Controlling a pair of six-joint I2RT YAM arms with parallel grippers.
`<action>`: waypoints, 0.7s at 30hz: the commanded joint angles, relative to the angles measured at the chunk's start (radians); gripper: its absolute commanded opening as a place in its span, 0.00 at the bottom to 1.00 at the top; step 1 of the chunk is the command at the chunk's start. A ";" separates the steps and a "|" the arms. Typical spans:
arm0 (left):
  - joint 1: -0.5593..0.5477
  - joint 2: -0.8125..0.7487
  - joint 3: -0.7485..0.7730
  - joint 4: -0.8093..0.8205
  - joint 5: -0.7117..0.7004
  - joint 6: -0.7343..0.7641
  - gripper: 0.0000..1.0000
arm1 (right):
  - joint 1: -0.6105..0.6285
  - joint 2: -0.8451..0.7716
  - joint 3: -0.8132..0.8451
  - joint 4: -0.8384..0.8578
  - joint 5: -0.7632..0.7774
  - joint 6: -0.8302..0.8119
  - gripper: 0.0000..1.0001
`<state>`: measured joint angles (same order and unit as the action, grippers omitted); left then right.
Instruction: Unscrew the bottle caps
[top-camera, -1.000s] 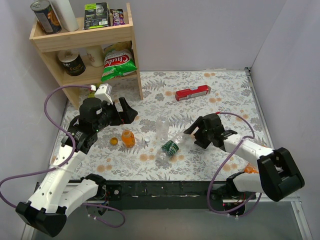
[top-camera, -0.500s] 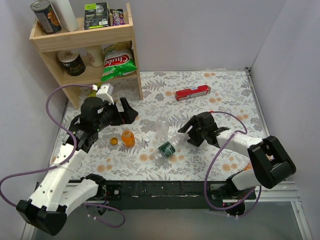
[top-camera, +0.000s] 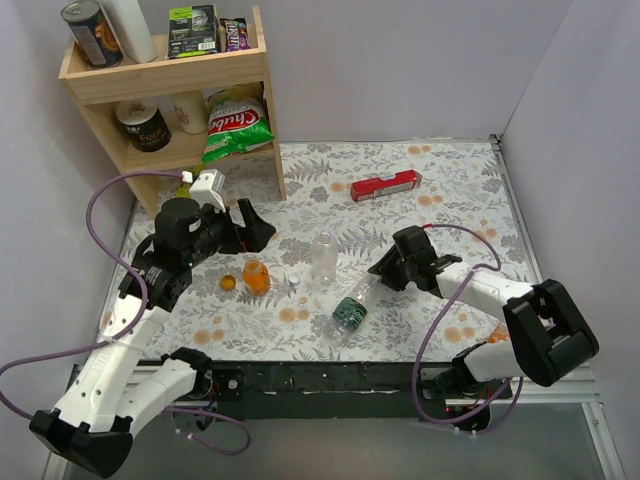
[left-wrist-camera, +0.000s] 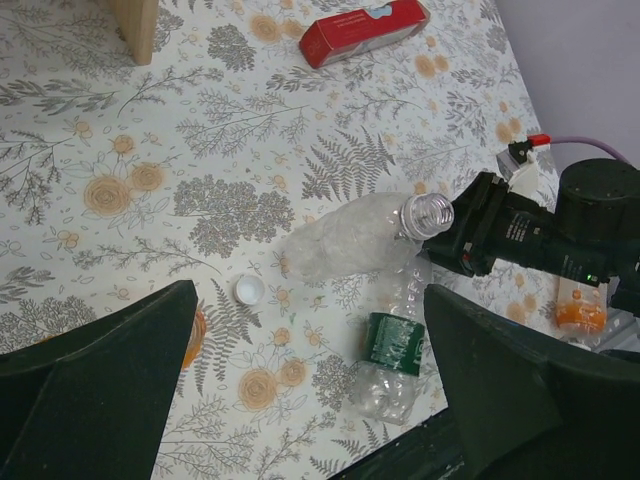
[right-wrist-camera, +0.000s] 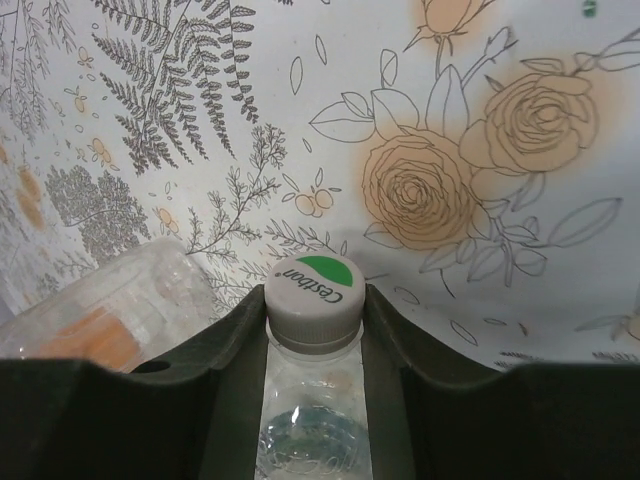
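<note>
A clear green-labelled bottle (top-camera: 349, 311) lies on its side on the flowered table, its base toward the near edge. My right gripper (top-camera: 383, 270) is shut on its white-and-green cap (right-wrist-camera: 312, 287), one finger pressed against each side. A plain clear bottle (top-camera: 323, 256) stands uncapped to the left, and a loose white cap (top-camera: 295, 279) lies near it. Further left are a short orange bottle (top-camera: 256, 277) and an orange cap (top-camera: 228, 283). Above and to the left of these, my left gripper (top-camera: 255, 228) hangs open and holds nothing. In the left wrist view, the labelled bottle (left-wrist-camera: 393, 345) lies between its wide fingers (left-wrist-camera: 95, 390).
A red box (top-camera: 385, 186) lies at the back of the table. A wooden shelf (top-camera: 170, 75) with cans, a chip bag and boxes stands at the back left. Something orange (top-camera: 498, 339) shows by the right arm's base. Grey walls close in both sides.
My right gripper has closed on the labelled bottle's cap. The bottle has swung so its base points toward the near edge. The left arm has barely moved.
</note>
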<state>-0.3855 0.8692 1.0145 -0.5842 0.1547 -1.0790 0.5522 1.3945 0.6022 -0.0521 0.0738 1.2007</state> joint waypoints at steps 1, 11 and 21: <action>0.004 -0.053 -0.001 0.001 0.101 0.069 0.93 | 0.005 -0.118 0.018 -0.120 0.099 -0.091 0.12; -0.073 -0.092 0.006 0.072 0.333 0.016 0.85 | 0.005 -0.544 0.122 -0.377 0.179 -0.410 0.01; -0.513 0.129 0.070 0.273 0.075 -0.097 0.88 | 0.005 -0.546 0.436 -0.476 -0.009 -0.527 0.01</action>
<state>-0.7734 0.9283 1.0409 -0.4309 0.3344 -1.1255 0.5529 0.8375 0.9386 -0.5060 0.1604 0.7403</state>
